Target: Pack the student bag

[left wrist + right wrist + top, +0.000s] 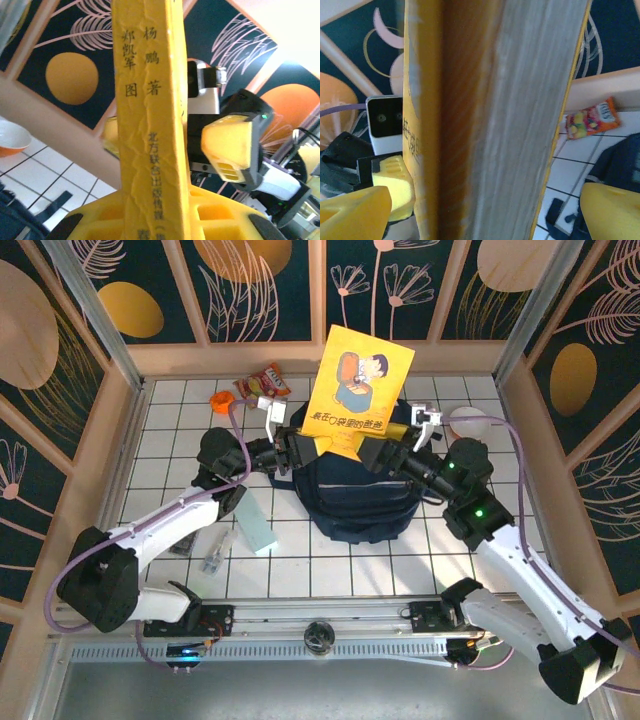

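Observation:
A yellow book [355,380] stands upright over the student bag [360,505], a dark navy backpack lying mid-table. My left gripper [298,447] is shut on the book's lower left edge. In the left wrist view the spine [150,125] rises from between the yellow jaws of that gripper [160,220]. My right gripper [378,452] sits at the book's lower right, open. In the right wrist view the page edge [510,125] runs between its fingers [612,210], and a strip of tile and bag shows between the right finger and the book.
A snack packet [263,382] and an orange object [220,400] lie at the back left. A white bowl [470,422] sits at the right. A pale green box [257,528] and a small clear item [212,558] lie left of the bag. Wooden walls enclose the tiled table.

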### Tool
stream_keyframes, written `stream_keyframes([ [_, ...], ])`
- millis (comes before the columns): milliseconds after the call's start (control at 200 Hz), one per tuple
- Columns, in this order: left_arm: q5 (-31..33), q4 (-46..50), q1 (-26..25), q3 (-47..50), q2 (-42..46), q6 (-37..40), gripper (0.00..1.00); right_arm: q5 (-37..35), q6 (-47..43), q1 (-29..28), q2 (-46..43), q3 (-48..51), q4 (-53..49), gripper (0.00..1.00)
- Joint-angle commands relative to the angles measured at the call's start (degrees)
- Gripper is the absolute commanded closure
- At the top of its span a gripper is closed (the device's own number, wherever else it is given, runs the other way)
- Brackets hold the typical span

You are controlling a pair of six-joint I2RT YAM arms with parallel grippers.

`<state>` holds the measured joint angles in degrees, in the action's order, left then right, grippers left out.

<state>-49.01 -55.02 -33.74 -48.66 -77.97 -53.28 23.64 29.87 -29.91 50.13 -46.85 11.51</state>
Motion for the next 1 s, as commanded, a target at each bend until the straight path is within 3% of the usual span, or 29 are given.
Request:
stream_keyframes([
  [0,-1.3,-12.3,-0.9,-2.4,-0.1,-3.4,0.99,10.9,3.6,1.5,1.1,0.2,8.8,0.04],
  [120,-1.3,-14.3,-1.6,-2.1,-1.3,-5.1,0.99,16.6,4.6,2.1,1.2,1.0,13.9,0.13],
  [240,0.0,-14.0,-1.8,-1.1,-1.8,-4.0,0.94,18.4,3.8,2.9,0.1,1.4,15.1,0.55],
  [335,4.2,-4.4,-1.8,-0.6,-0.3,3.0,0.76,17.9,1.0,3.4,-2.5,2.0,13.3,0.84],
  [395,7.2,0.3,-1.8,0.3,1.2,7.8,0.62,15.5,-1.7,3.5,-5.2,2.8,10.9,0.95],
  [525,11.9,12.0,-1.8,1.2,5.1,20.4,0.42,8.4,-10.5,3.5,-11.7,4.5,2.5,1.00],
  [716,17.2,35.9,-1.7,-2.9,11.1,48.1,0.32,-0.1,-24.1,3.5,-17.7,4.4,-14.2,1.00],
  [871,13.4,52.8,-1.8,-6.3,13.4,72.6,0.25,-3.3,-34.1,3.6,-17.9,4.1,-25.2,1.00],
  [996,13.8,60.1,-1.8,-8.3,14.0,82.2,0.21,-4.3,-42.2,3.5,-16.2,3.6,-32.4,1.00],
])
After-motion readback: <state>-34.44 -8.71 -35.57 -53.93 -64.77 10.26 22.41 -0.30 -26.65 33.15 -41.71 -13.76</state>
